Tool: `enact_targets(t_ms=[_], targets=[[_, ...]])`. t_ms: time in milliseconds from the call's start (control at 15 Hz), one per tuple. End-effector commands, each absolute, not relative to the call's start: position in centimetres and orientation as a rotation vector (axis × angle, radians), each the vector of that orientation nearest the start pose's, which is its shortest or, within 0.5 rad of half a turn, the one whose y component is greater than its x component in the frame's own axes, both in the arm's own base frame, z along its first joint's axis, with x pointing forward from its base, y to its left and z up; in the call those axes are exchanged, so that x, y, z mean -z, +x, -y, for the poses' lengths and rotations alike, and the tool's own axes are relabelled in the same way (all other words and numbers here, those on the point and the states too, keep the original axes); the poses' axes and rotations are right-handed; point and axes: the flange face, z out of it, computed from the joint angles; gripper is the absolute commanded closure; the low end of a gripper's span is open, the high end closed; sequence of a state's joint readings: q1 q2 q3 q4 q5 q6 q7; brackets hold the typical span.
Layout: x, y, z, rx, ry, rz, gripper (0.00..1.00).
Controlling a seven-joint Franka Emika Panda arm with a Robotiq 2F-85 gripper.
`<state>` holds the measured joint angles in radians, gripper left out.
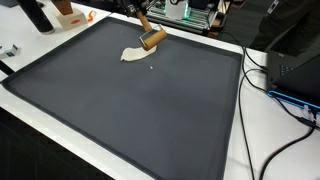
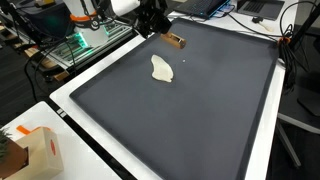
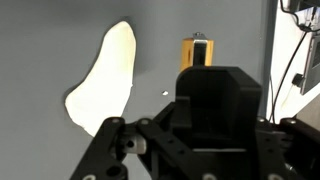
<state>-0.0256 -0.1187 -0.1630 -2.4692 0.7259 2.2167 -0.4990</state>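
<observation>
1. Robot tool (image 2: pixel 155 27) sits upper left of frame in an exterior view, over far part of dark mat (image 2: pixel 200 110). Fingertips hidden, so can't tell if spread or pinching.
2. wooden roller (image 2: pixel 175 41) is just right of tool; contact unclear.
3. Flat cream piece (image 2: pixel 162 69) lies on mat nr roller, w/ gap between.

We see a plain charcoal-grey mat (image 1: pixel 150 110), no pattern on it, edged by the white worktop (image 1: pixel 22 35). The flat patch (image 3: pixel 105 75) is cream to pale yellow, unprinted. The small roller (image 3: pixel 197 50) looks amber-orange with a dark cap in the wrist view and tan-brown in both exterior views. The gripper (image 2: pixel 155 28) is matte black. We also note an orange-and-white box (image 2: pixel 40 150), a green board (image 2: pixel 72 45) and a blue light strip (image 1: pixel 295 98).
</observation>
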Motion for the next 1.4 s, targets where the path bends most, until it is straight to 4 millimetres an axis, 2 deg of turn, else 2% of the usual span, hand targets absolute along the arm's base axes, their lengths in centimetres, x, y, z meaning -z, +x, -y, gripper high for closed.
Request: enact_targets(t_ms=[0,533,1333], targets=[[-33.4,45.5,6.4,0.064,-2.529,-0.306,0.79],[-34.0,45.8,5.9,-0.005,-2.546,-0.452,0.79],[-38.3,46.3,4.2,-0.194,-2.732,-0.867,0.79]])
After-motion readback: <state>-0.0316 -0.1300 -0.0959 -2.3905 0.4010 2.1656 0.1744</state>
